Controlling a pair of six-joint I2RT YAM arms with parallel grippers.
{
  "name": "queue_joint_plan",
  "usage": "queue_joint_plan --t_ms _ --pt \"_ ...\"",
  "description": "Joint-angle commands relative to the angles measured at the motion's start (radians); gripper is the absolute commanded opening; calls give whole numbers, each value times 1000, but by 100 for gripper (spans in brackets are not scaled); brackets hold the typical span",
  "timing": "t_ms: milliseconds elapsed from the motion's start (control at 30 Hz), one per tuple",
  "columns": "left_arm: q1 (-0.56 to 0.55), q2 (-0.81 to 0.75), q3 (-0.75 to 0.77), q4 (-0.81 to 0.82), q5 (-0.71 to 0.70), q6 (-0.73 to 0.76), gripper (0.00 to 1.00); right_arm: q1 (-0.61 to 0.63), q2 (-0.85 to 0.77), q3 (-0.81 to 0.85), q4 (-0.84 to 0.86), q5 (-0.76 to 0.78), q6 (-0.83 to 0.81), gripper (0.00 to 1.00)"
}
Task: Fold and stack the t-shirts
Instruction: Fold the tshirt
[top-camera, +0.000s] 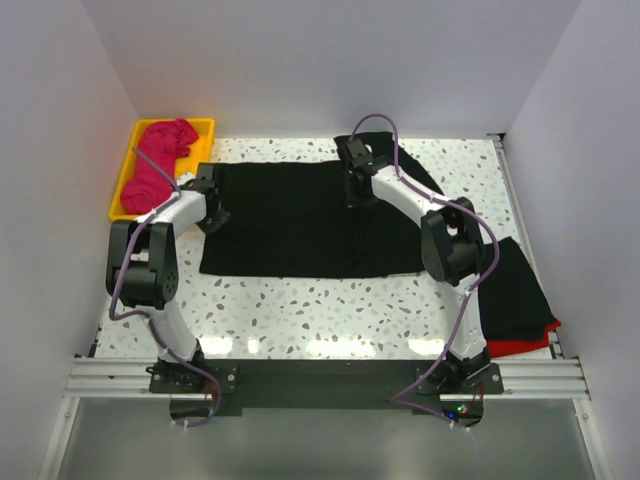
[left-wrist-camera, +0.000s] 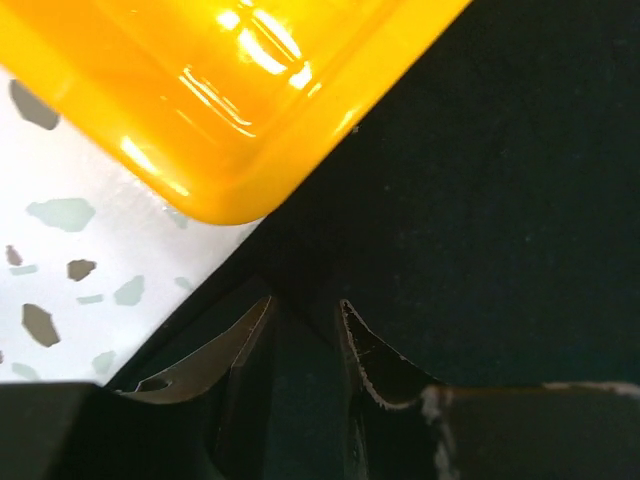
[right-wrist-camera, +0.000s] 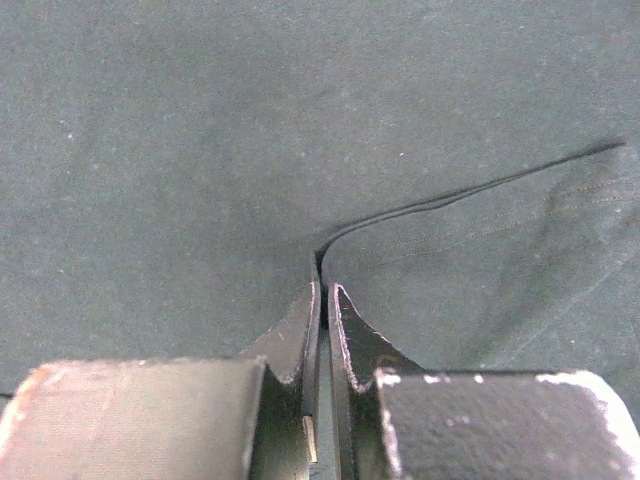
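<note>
Speckled desk (top-camera: 300, 310) borders the black t-shirt (top-camera: 290, 225) along its near edge. Left end effector (left-wrist-camera: 305, 305), half-open, sits at its left corner; right end effector (right-wrist-camera: 322, 285) pinches cloth near its far edge.

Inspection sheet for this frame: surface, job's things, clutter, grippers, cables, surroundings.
Surface: speckled table, brightly lit.
Job's things: large black t-shirt spread mid-table; pink t-shirt bunched in yellow tray; second black t-shirt over red t-shirt, right edge.
Clutter: nothing seen.
Grippers: left gripper fingers apart at the large shirt's edge beside the tray; right gripper shut on its fold.
Cables: purple cables loop along both arms.
Surroundings: white walls.
</note>
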Motion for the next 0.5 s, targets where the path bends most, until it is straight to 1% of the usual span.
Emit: queue_joint_plan --t_ms 0,167,467 --pt "-17 39 52 -39 -60 -37 34 -3 -62 -2 23 -16 10 0" --pt "-27 54 60 -76 -93 -57 32 -6 -54 -5 26 -29 10 0" --pt "-28 36 46 -88 -101 -57 29 -12 -44 -3 32 -42 11 0"
